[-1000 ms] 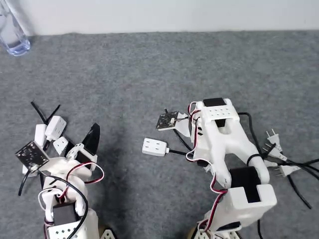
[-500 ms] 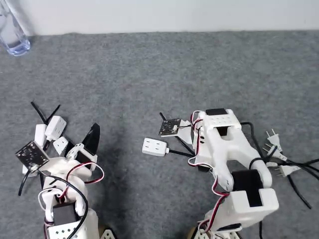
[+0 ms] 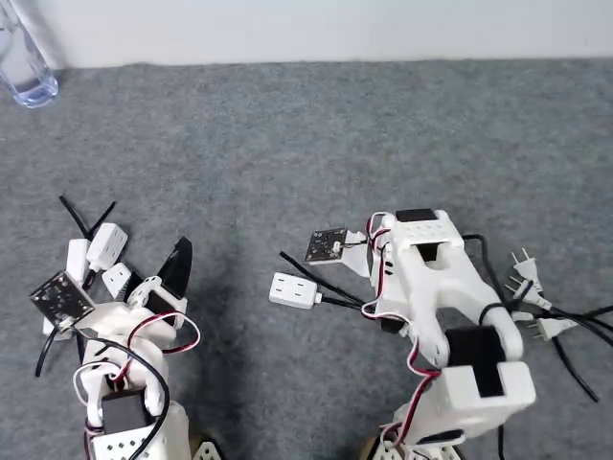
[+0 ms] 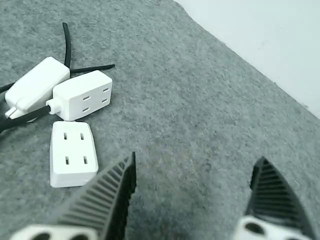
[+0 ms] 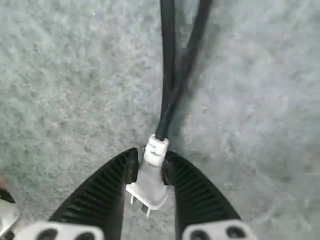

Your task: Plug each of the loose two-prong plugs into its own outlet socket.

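Grey felt tabletop (image 3: 287, 144) carries both arms.

Left side: we note the left gripper (image 4: 196, 160) spread wide and holding nothing, hovering low over bare felt. Just left of it sits a cluster of white outlet sockets. A flat two-outlet block (image 4: 72, 152) lies face up. Just beyond it, a second socket block (image 4: 80, 94) lies on its side. A third white block (image 4: 35, 87) is close against the second. Thin black cords (image 4: 66, 42) cross on the far side of the cluster.

Right side: we record the right gripper (image 5: 150, 154) closed on a white two-prong plug (image 5: 148, 189). The black fingers (image 5: 107, 190) clamp the plug body from both sides, and the prongs point back toward the wrist. The plug's black cord (image 5: 167, 75) runs away from the gripper alongside another dark cable (image 5: 197, 45). We cannot tell whether the plug touches the felt.

In the high view the white right arm (image 3: 431, 278) stands right of centre, bent low. A single white outlet socket (image 3: 294, 290) lies between the two arms, just left of the right arm. Its cable leads rightward under that arm.

Several loose white two-prong plugs (image 3: 525, 268) lie right of the right arm, well apart from the single socket. A clear glass vessel (image 3: 24, 72) stands at the far left corner.
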